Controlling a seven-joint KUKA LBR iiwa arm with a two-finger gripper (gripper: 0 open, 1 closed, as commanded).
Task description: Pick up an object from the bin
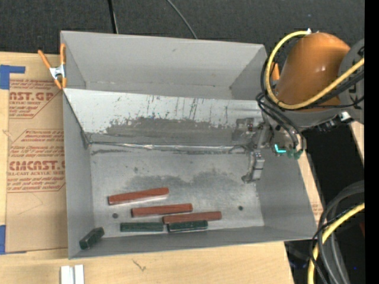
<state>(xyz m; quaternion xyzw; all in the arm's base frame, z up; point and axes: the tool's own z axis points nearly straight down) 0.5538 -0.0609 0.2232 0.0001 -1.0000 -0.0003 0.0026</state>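
Bin point(177, 64), front floor: uppermost red-brown bar point(138, 196), lying free; four more bars point(177, 220), red-brown and dark green, close-packed. All likely light, stiff and smooth. I would grip the free bar across its middle. My fingers point(256, 169) hang well apart at the right; open or closed, I cannot tell.

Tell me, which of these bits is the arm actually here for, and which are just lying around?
Part of the job: gripper, over bare floor at the bin's right; grey bin; three red-brown bars; two dark green bars; small dark block in the left corner.
Just lying about: black cable behind the bin; small white piece outside it.
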